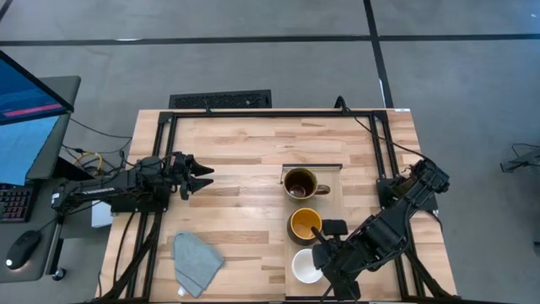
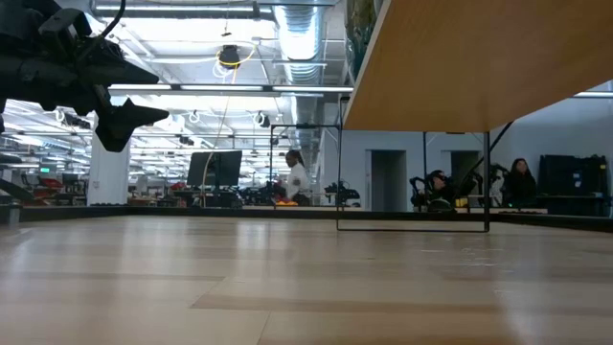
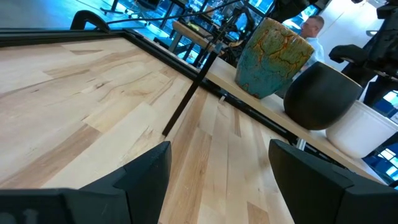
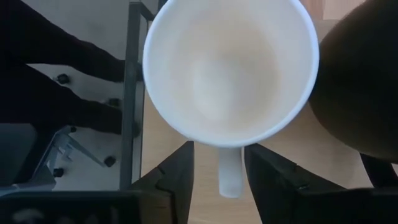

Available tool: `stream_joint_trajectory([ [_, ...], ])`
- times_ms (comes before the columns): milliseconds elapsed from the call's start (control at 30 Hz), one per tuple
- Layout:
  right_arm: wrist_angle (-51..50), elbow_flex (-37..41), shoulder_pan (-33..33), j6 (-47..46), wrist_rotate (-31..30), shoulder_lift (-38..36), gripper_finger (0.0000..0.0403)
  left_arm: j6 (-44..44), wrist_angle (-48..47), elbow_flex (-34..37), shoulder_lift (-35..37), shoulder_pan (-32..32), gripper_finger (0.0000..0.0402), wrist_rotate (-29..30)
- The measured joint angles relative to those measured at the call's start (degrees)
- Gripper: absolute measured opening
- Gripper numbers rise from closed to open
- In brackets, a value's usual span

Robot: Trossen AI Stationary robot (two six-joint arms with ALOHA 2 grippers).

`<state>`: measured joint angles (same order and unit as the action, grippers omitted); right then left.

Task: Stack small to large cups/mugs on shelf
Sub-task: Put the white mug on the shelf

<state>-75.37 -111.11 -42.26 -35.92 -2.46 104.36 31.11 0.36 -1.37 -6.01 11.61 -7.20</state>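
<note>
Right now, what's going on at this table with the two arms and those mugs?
Three mugs stand in a row on the pale wooden shelf: a dark brown mug, a yellow-inside mug and a small white mug. The right claw is open, hanging straight over the white mug with its fingers either side of the handle, not closed on it. The left claw waits open over the table's left side, holding nothing. A grey-blue cloth lies near the front edge.

Grey-blue cloth (image 1: pixel 197 261) on tabletop (image 1: pixel 236 152)

Yellow-lined mug (image 4: pixel 367 87) cut off by the edge (right wrist view).
</note>
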Motion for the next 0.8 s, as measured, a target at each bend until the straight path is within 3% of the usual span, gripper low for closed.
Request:
stream_joint_trajectory([
  [800,0.8,0.0,0.9,1.9,1.1,0.0,0.017,0.0,0.2,0.0,0.0,0.0,0.0261,-1.5],
])
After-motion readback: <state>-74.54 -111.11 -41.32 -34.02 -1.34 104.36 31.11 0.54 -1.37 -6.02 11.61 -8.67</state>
